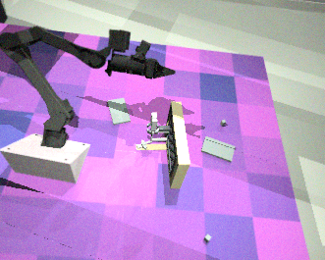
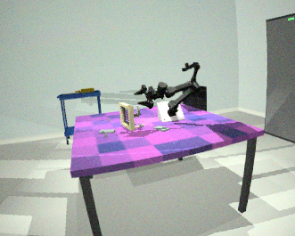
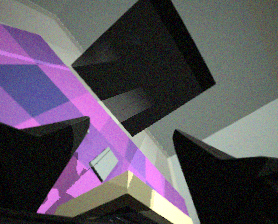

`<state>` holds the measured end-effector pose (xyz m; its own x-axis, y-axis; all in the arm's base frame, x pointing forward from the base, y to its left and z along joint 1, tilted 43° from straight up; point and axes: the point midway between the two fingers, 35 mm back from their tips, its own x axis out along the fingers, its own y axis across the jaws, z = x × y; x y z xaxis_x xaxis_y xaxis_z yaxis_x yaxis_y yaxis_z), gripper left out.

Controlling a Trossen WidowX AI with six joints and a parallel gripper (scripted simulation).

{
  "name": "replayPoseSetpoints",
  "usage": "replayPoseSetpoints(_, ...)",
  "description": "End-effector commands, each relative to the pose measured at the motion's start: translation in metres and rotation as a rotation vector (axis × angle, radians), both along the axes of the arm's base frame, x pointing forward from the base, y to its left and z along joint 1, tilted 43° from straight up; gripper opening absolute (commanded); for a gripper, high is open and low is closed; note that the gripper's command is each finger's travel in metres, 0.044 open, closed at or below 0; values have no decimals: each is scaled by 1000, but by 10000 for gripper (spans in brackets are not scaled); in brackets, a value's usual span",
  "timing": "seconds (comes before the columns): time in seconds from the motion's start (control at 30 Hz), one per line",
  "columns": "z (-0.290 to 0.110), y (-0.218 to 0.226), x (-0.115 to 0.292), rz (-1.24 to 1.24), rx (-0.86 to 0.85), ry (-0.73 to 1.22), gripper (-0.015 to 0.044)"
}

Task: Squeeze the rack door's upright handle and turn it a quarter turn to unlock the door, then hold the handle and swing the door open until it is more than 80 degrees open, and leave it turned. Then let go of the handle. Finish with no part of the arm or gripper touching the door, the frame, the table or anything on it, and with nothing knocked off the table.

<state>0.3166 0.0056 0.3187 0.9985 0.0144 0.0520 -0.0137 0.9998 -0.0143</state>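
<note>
Currently rack door (image 1: 170, 145) (image 2: 127, 117) is below & beyond gripper (image 1: 166, 72) (image 2: 142, 97) (image 3: 132, 127), fingers wide apart

2 flat plates (image 1: 119, 111) (image 2: 161, 128), 2 small cubes (image 1: 207, 237)

I take this for a lab or workshop, though I can't tell which. My landmark is the worktop (image 1: 135, 187) (image 2: 167, 145) (image 3: 30, 85), patched in pink, purple and blue on dark legs. A black robot arm (image 1: 39, 79) (image 2: 183, 90) stands on it, on a white block (image 1: 42, 165) (image 2: 178, 112). Beyond the worktop is a blue cart (image 2: 78, 95) with something yellow (image 2: 85, 90) on top; off to its other side stands a tall grey cabinet (image 2: 285, 78) with a green light (image 2: 290, 19). Plain pale walls (image 2: 123, 36) rise behind it.
</note>
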Motion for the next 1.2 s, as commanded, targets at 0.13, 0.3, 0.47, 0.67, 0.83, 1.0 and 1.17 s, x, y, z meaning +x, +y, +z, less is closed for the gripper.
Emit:
replayPoseSetpoints(0.13, -15, -5, 12, 12, -48, 114, 294)
replayPoseSetpoints(0.3, -37, -13, 24, 39, -99, 275, 294)
replayPoseSetpoints(0.47, -58, -23, 31, 78, -128, 431, 294)
replayPoseSetpoints(0.67, -82, -34, 33, 137, -132, 608, 294)
replayPoseSetpoints(0.83, -98, -42, 30, 195, -110, 741, 294)
replayPoseSetpoints(1.0, -111, -50, 25, 258, -67, 859, 294)
replayPoseSetpoints(1.17, -120, -59, 18, 321, -2, 961, 294)
